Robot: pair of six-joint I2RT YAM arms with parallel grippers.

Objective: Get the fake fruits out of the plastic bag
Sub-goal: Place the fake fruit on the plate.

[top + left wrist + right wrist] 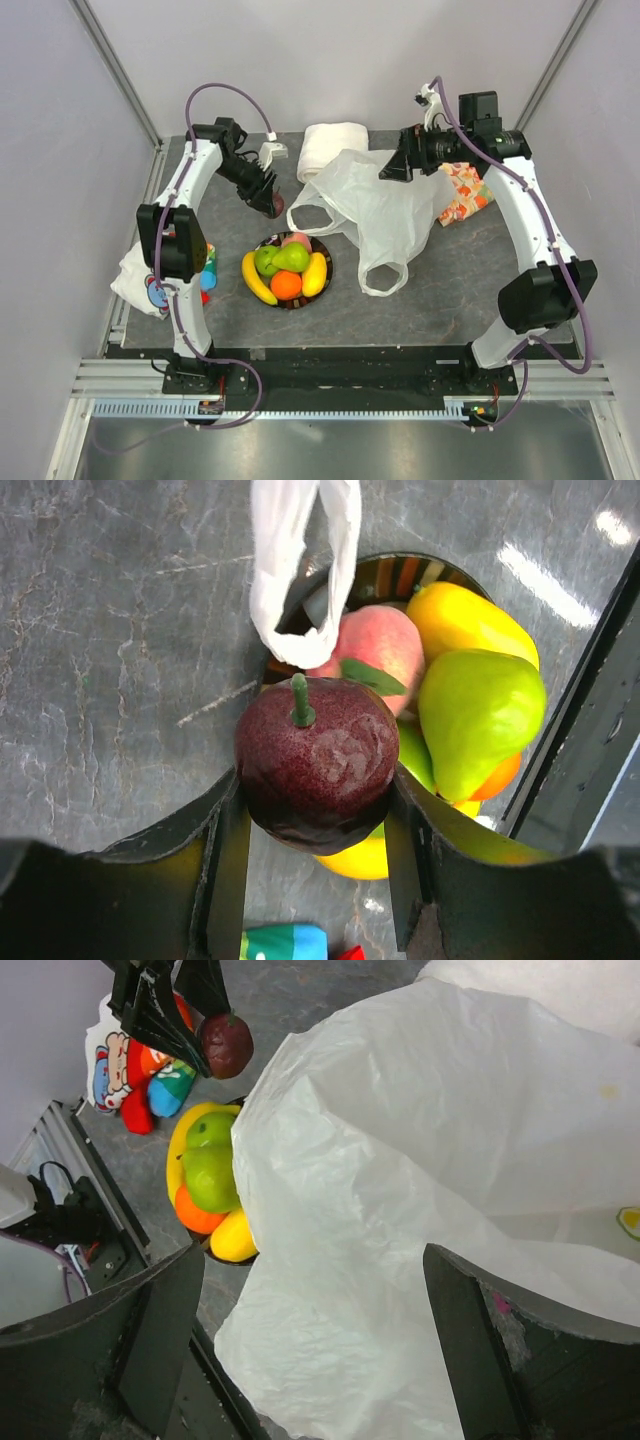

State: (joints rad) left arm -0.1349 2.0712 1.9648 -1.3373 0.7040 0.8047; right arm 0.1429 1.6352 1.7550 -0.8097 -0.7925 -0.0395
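While the left gripper (268, 196) is clamped on the dark red fruit (315, 765), held above the far rim of the plate (300, 304), the right gripper (392, 170) hangs over the plastic bag (385, 210), fingers wide apart, gripping nothing. The other fake fruits (288, 268) are piled on the plate. The bag lies crumpled right of the plate, with one handle (300, 570) reaching the rim.

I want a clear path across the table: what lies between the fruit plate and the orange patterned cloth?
The white plastic bag fills that stretch, one handle reaching the plate and its body reaching the cloth; the top view shows it.
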